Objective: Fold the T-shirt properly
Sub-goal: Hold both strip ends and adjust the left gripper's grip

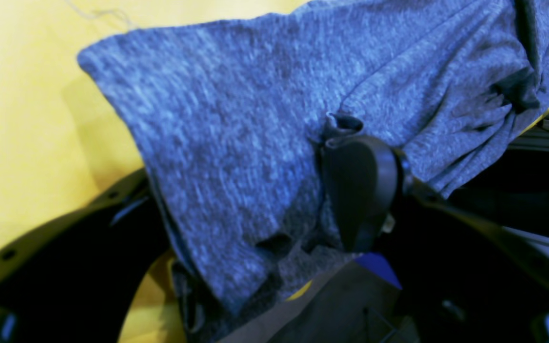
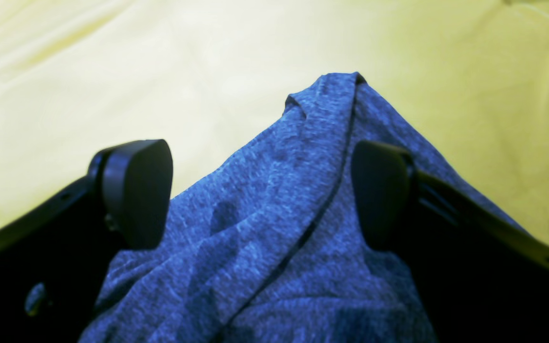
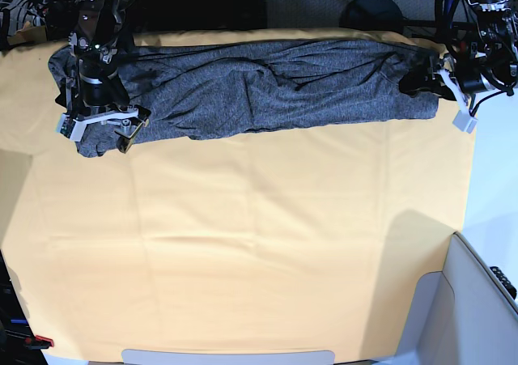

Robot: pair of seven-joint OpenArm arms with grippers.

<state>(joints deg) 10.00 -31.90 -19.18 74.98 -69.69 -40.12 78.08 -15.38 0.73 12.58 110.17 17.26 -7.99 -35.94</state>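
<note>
From my remote station I see the T-shirt (image 3: 259, 90), a soft heathered charcoal knit, stretched as a long rumpled band across the far edge of a smooth yellow-orange cloth (image 3: 243, 244) that covers the table. The cloth shows faint crease lines but lies mostly flat.

The right gripper (image 3: 101, 126) sits over the shirt's end on the base view's left. In the right wrist view its two rounded, matte black pads (image 2: 136, 190) stand wide apart, and a peaked fold of the knit with a dark seam line rises between them. The fabric lies against the pad on that view's right and passes just behind the other; the jaws are spread and not pinching it.

The left gripper (image 3: 453, 90) sits at the shirt's opposite end. In the left wrist view one black pad (image 1: 360, 190) presses into bunched fabric, while the other finger is hidden under a draped triangular flap. These jaws stand partly open, with cloth lying between and over them.
</note>
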